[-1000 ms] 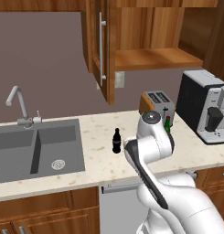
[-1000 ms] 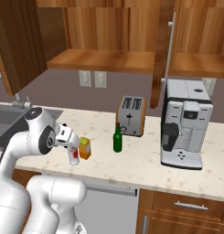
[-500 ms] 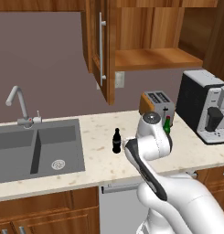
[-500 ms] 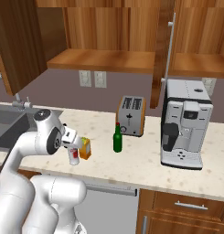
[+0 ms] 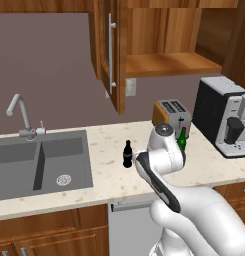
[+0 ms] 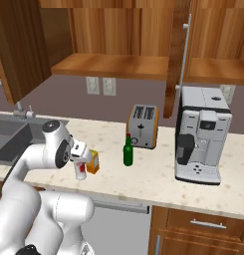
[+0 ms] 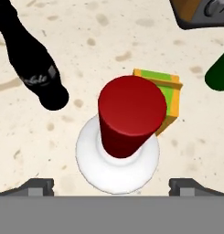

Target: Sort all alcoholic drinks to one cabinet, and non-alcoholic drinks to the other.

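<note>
On the speckled counter (image 6: 143, 179), between the sink (image 5: 39, 162) on the left and the coffee machine (image 6: 200, 134) on the right, four drinks stand close together. In the hand view the gripper (image 7: 111, 185) hangs straight above the white bottle (image 7: 117, 160), its fingertips (image 7: 38, 185) spread wide to either side of the bottle's shoulder and apart from it, grasping nothing.

Just beside the white bottle, on its far side, stands the juice carton (image 7: 170, 98), so near that the two seem to touch, though the red cap (image 7: 129, 119) hides the seam. The black cola bottle (image 7: 33, 68) stands near on the left, apart from it. The green bottle (image 6: 127, 150) is further right, in front of the toaster (image 6: 142, 125).

From above, the white bottle shows a round white shoulder and a broad red cap; from the right base camera only its lower part with a red label (image 6: 81, 172) peeks from under the arm.

Overhead, two wooden cabinets hang with doors open, the left door (image 5: 111, 50) jutting out over the counter and the right door (image 6: 178, 60) near the coffee machine. Open counter lies toward the near edge.
</note>
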